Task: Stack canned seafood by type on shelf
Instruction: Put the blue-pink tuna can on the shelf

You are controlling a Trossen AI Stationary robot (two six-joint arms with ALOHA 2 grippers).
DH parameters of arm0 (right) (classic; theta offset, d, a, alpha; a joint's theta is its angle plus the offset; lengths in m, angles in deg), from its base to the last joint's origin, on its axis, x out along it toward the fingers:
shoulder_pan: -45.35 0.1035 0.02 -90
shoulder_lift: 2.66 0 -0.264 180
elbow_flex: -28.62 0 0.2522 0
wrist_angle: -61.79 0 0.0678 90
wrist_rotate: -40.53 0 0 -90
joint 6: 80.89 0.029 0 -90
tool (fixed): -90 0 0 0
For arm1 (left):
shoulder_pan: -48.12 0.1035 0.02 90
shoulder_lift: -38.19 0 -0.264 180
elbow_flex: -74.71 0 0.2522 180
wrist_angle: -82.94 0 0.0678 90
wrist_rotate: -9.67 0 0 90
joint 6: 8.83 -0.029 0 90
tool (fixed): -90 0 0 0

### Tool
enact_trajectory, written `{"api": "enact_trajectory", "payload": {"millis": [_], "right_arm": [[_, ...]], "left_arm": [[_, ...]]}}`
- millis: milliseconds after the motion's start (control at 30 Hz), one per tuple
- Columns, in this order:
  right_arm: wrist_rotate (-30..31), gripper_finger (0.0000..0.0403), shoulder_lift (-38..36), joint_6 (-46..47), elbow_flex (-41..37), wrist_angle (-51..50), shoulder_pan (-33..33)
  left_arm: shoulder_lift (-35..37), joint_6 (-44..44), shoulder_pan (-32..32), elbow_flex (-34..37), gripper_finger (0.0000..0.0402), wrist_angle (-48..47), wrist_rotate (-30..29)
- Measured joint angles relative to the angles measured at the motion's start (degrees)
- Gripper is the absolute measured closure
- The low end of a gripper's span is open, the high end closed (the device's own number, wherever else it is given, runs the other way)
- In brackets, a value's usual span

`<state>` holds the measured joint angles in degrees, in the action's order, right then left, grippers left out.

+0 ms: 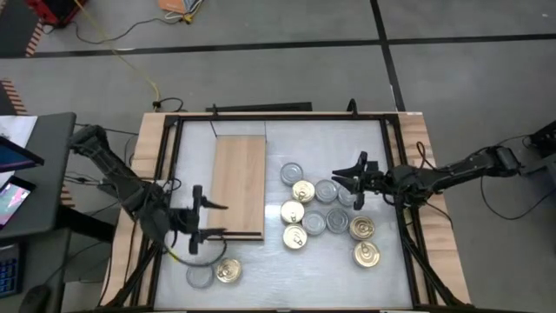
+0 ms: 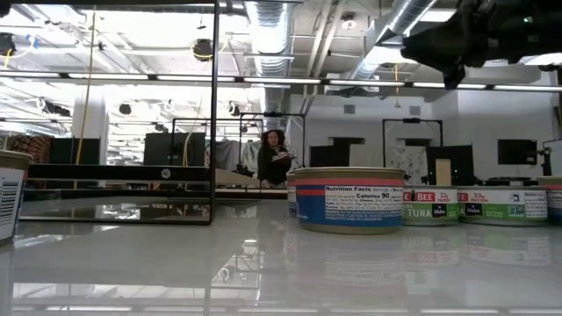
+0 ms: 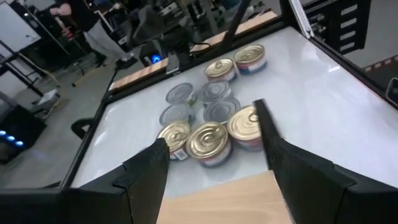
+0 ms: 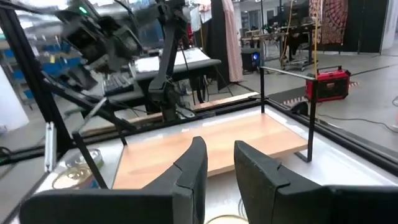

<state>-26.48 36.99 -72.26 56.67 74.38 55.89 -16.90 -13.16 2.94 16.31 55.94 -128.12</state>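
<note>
My left claw (image 1: 211, 219) hangs spread and empty at the shelf (image 1: 239, 184) edge. The tins (image 1: 326, 213) look stiff, compact, slick-sided (best pinched across the rim).

Count from the high view: one shelf (image 1: 239, 184). Right of the shelf, five gold-topped tins (image 1: 303, 191) and five silver-topped tins (image 1: 326, 190). Below its near-left corner, one gold-topped tin (image 1: 228, 270), one silver-topped tin (image 1: 200, 276).

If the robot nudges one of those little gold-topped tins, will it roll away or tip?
Probably neither: each gold-topped tin lies flat on its base, low and wide. It likely slides on the glossy white tabletop, and looks rigid metal, so unlikely to dent.
</note>
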Motion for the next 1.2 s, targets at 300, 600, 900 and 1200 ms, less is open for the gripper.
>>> {"api": "enact_trajectory", "payload": {"millis": [300, 600, 900, 1200], "right_arm": [[0.1, 0.0294, 10.7, -0.1, 5.0, -0.2, -1.3], [0.1, 0.0294, 17.4, -3.6, 10.9, -0.6, -0.1], [0.1, 0.0294, 20.7, -7.6, 14.5, -0.6, 4.3], [0.1, 0.0294, 25.7, -3.4, 14.6, -0.8, 6.0]], "left_arm": [[-12.5, 13.1, -6.5, -14.3, 0.0135, -15.2, -2.5], [-21.6, 32.6, -9.2, -20.8, 0.0135, -24.5, 10.1], [-27.7, 39.3, -10.8, -21.8, 0.0135, -24.7, 10.9], [-32.9, 44.7, -9.7, -22.4, 0.0135, -23.2, 16.1]]}}
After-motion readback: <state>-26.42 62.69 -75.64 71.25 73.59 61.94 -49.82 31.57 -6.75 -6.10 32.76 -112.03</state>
